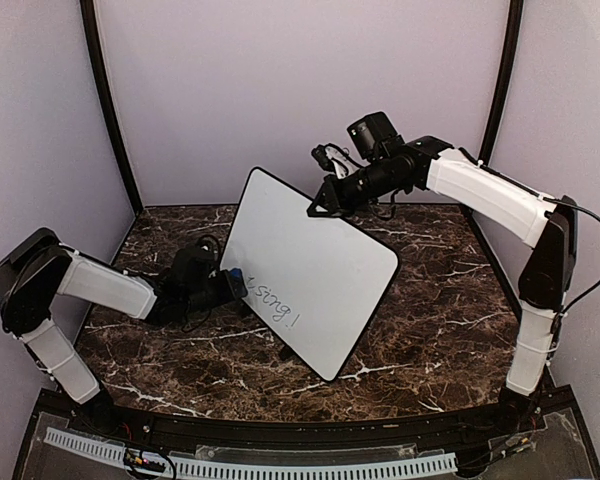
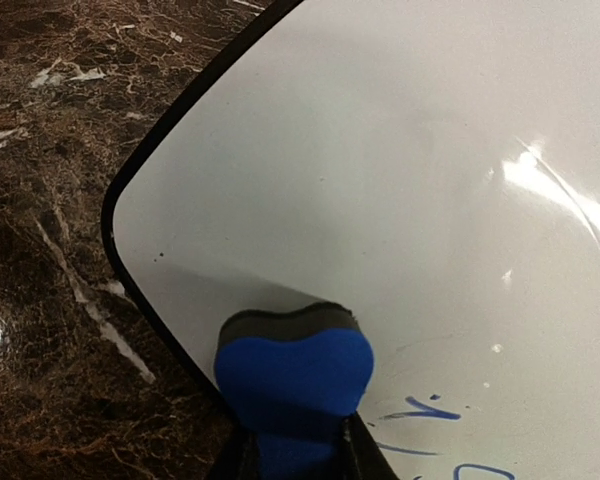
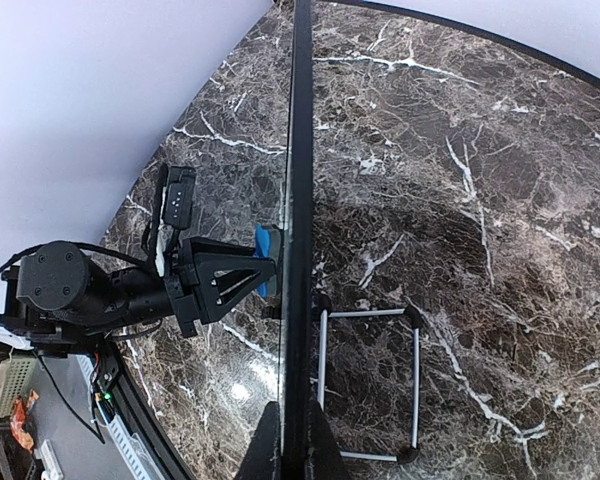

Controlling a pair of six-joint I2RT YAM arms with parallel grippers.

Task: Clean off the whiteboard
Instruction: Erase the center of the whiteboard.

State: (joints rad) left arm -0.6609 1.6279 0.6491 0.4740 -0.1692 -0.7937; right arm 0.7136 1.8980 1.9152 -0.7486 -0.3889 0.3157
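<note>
The whiteboard [image 1: 315, 255] stands tilted in the middle of the table, with the handwriting "sing!" [image 1: 277, 306] near its lower left. My left gripper [image 1: 230, 287] is shut on a blue eraser [image 2: 295, 368], whose dark felt face is pressed against the board [image 2: 400, 170] close to its rounded corner. Blue pen strokes [image 2: 425, 410] lie just right of the eraser. My right gripper [image 1: 328, 203] is shut on the board's top edge. In the right wrist view the board shows edge-on as a black line [image 3: 301, 180], clamped by that gripper [image 3: 298, 425].
The table is dark marble [image 1: 440, 330]. A white wire stand [image 3: 416, 380] lies on it behind the board. Purple walls and black corner posts [image 1: 105, 100] close off the back and sides. The left arm [image 3: 130, 290] reaches in from the board's front side.
</note>
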